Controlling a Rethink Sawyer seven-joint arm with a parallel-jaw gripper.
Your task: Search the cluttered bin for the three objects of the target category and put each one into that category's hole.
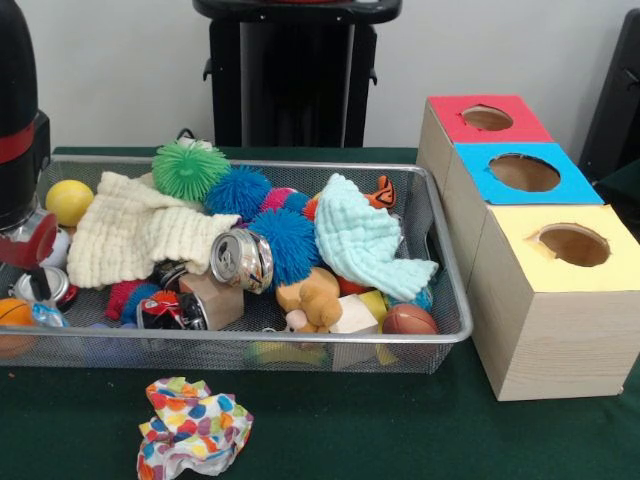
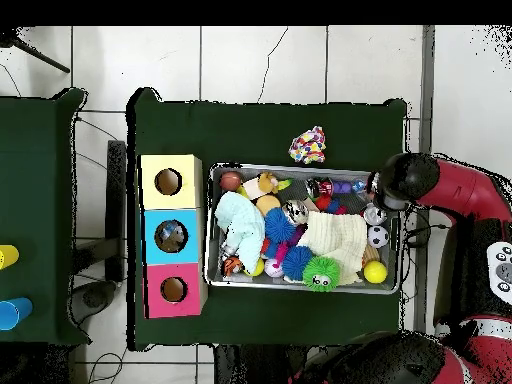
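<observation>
Hidden: No clear plastic piece can be picked out with certainty in the wire-mesh bin (image 1: 300, 338); the clutter is too dense, and a glossy scrap at the front view's left edge is hard to identify.
Cut off: The arm (image 1: 18, 120) enters the front view at far left as a black column with a red band, its top out of frame.
Arm: In the overhead view the red and black arm (image 2: 440, 190) reaches over the bin's right end, its head down among the toys there.
Gripper: Buried behind the arm's body; open or closed, it cannot be told.
Bin contents: A crushed silver can (image 1: 243, 261), cream knit cloth (image 1: 130, 235), mint cloth (image 1: 365, 240), spiky green ball (image 1: 190, 168).
Outside: Dotted multicoloured cloth (image 1: 193, 425) on the green tablecloth, near the bin's front.
Boxes: Red, blue and yellow holed boxes (image 1: 540, 250) just right of the bin.
</observation>
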